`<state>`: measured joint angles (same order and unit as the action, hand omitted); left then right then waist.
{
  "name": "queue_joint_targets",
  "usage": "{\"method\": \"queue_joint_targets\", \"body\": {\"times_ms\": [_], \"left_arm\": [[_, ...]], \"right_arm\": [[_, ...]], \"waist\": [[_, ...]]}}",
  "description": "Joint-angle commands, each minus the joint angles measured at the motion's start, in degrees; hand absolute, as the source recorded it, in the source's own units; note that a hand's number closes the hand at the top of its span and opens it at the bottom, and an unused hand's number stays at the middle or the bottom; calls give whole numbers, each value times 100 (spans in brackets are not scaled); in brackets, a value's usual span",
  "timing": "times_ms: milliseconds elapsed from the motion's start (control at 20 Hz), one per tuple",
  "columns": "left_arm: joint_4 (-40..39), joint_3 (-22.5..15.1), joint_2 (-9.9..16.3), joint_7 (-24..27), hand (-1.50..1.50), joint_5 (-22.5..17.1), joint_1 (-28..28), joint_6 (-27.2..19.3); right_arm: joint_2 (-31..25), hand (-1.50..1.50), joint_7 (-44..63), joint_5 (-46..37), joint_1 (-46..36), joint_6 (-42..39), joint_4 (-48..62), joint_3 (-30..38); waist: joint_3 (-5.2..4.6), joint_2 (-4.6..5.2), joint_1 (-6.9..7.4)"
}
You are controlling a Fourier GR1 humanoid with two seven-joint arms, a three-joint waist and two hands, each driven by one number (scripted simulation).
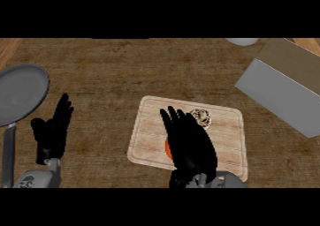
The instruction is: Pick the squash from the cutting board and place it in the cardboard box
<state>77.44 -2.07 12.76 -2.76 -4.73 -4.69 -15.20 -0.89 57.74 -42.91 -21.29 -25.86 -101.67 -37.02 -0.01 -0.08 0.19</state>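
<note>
The counter is a brown, worn-looking wooden top. A pale wooden cutting board lies on it near the middle, slightly turned. At the far right sits the cardboard box, set at an angle, with grey side walls. At the left lies a grey pan, its handle pointing toward the near edge

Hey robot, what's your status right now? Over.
Right hand open, over the orange squash on the pale wooden cutting board. Left hand open, resting. Grey cardboard box far right, path unobstructed.
</note>
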Motion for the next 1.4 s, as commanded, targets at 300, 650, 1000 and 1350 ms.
{"method": "queue_joint_targets", "body": {"times_ms": [300, 650, 1000, 1350], "left_arm": [[113, 28, -132, -98, 0, 209, 88, -50], [-304, 186, -278, 159, 0, 204, -114, 186], [17, 124, -494, 183, 0, 475, 147, 47], [-264, 500, -348, 10, 0, 433, -186, 265]], "right_arm": [[13, -150, 32, -438, 186, -231, 620, 148], [86, -150, -155, -398, -224, 215, 1394, 171], [87, -150, -430, -606, 92, 209, 1333, 260], [88, -150, -997, -907, 258, 492, 1690, 262]], "waist": [[2, 2, -7], [1, 10, 6], [1, 5, -1], [1, 8, -14]]}}
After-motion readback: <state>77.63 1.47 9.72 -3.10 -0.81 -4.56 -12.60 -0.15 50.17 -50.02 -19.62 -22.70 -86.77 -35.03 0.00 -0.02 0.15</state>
